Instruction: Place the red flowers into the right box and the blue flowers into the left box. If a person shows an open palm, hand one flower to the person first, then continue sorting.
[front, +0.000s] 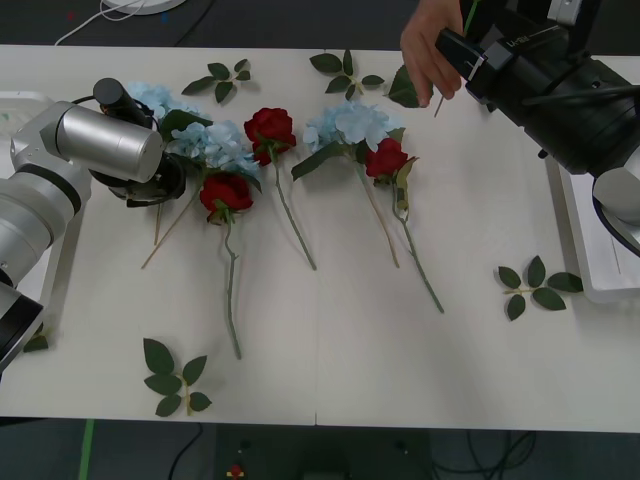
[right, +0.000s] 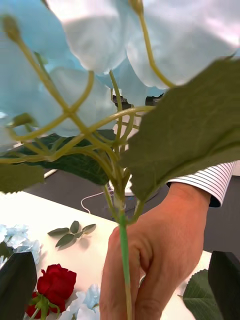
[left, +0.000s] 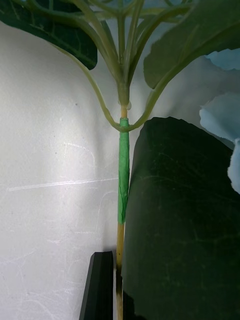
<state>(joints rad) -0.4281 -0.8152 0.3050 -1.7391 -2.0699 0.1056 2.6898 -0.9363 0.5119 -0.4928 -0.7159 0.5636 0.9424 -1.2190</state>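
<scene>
A person's hand (right: 160, 260) grips the stem of a raised blue flower (right: 100, 60). My right gripper (right: 122, 255) stands open around that stem, at the table's far right edge beside the hand (front: 428, 50). My left gripper (front: 152, 188) is down over a blue flower (front: 215, 145) at the left. One black finger (left: 100, 285) touches the flower's taped stem (left: 123, 170), while a dark leaf hides the other finger. Two other blue flowers (front: 345, 122) and three red flowers (front: 270, 128) (front: 226, 192) (front: 387, 158) lie mid-table. The right box (front: 600, 285) and the left box (front: 15, 100) sit at the table's sides.
Loose green leaf sprigs lie at the back left (front: 222, 78), the back middle (front: 345, 70), the right (front: 535, 283) and the front left (front: 175, 378). Long stems trail toward the front of the white table (front: 400, 370).
</scene>
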